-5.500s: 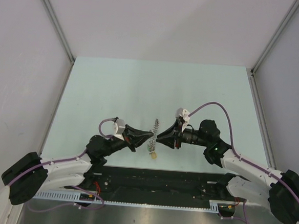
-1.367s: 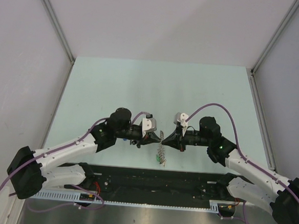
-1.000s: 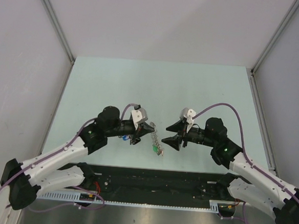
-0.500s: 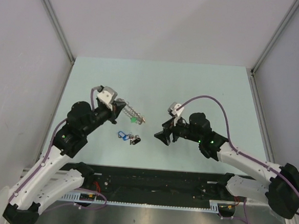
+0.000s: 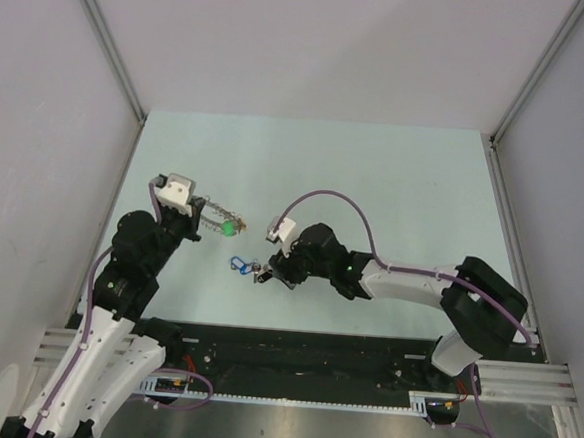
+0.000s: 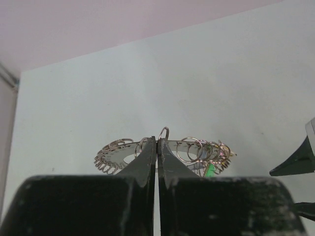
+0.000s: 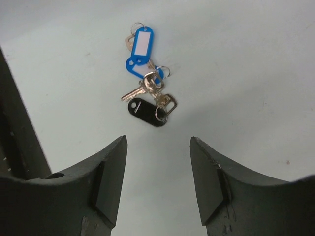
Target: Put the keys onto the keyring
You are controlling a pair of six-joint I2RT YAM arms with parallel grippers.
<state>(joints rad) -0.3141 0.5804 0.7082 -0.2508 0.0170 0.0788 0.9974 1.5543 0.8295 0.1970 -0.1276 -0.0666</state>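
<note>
The keyring (image 6: 189,147), a grey ring fringed with small silvery rings and a green tag (image 6: 210,170), is held level above the table. My left gripper (image 6: 157,143) is shut on its near edge. From above, the keyring (image 5: 219,218) juts right from the left gripper (image 5: 202,214). The keys lie loose on the table in one small cluster, with two blue tags (image 7: 140,45) and a black tag (image 7: 145,112). My right gripper (image 7: 157,142) hovers open just short of the black tag, nothing between its fingers. In the top view the keys (image 5: 239,264) lie just left of the right gripper (image 5: 266,271).
The pale green table (image 5: 395,186) is walled by white panels at the back and both sides. The right arm (image 5: 408,282) stretches leftwards across the near middle. The right gripper's black finger (image 6: 298,157) shows at the right edge of the left wrist view.
The left arm has drawn back to the left with the keyring. The right arm has swung left and lowered its open gripper to the keys on the table.
</note>
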